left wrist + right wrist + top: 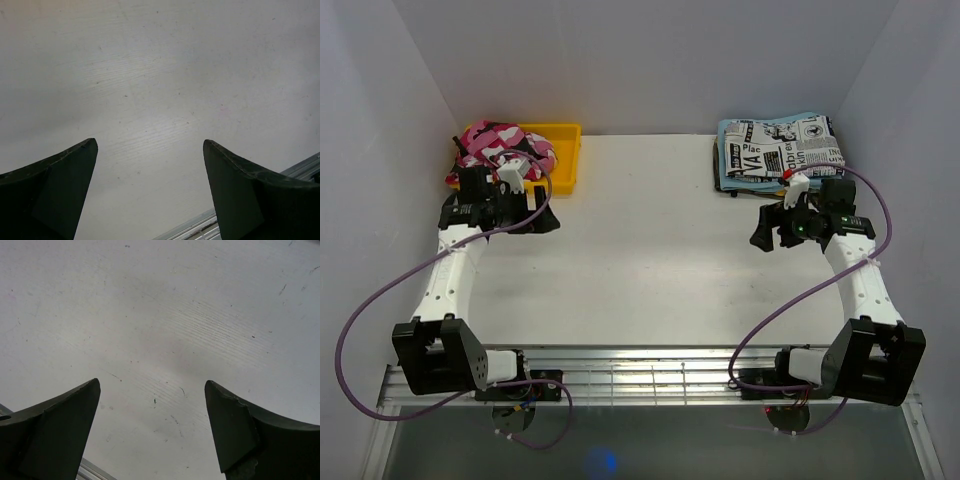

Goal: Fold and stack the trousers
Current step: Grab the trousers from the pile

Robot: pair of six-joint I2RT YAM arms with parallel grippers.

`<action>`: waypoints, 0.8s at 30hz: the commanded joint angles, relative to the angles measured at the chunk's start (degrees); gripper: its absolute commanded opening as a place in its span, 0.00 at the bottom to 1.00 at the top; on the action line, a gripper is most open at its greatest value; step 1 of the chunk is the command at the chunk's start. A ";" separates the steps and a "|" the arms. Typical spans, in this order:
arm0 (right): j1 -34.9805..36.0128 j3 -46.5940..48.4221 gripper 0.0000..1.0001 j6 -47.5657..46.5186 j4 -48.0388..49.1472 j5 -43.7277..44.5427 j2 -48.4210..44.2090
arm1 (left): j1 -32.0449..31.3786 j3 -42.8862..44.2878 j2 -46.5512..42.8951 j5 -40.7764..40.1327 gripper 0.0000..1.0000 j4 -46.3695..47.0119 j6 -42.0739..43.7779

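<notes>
Since both sets of jaws stand wide apart with nothing between them, I've got zero cloth in hand right now. My left gripper (150, 145) just looks down at bare table (160, 75), and it's the same story for my right gripper (152, 385). The trousers (505, 143) sit bunched in a heap just behind my left fingers (55, 190), spilling over the yellow tray (567, 160) in the far corner on that side. They look soft, light and floppy, so I reckon they'll sag and drag rather than hold a shape. I'd pinch the waistband or a hem edge, though I can't pick either out of that heap. Just beyond my right fingers (250, 435) lies a folded newspaper-print garment (790, 148) on a light blue cloth (724, 170). Table's white, smooth, a bit scuffed, with plain pale walls (650, 60) on three sides.
</notes>
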 commanded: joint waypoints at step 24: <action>-0.42 4.05 0.90 5.05 2.25 0.19 4.93 | 13.48 55.92 55.20 -17.61 0.98 15.87 -10.92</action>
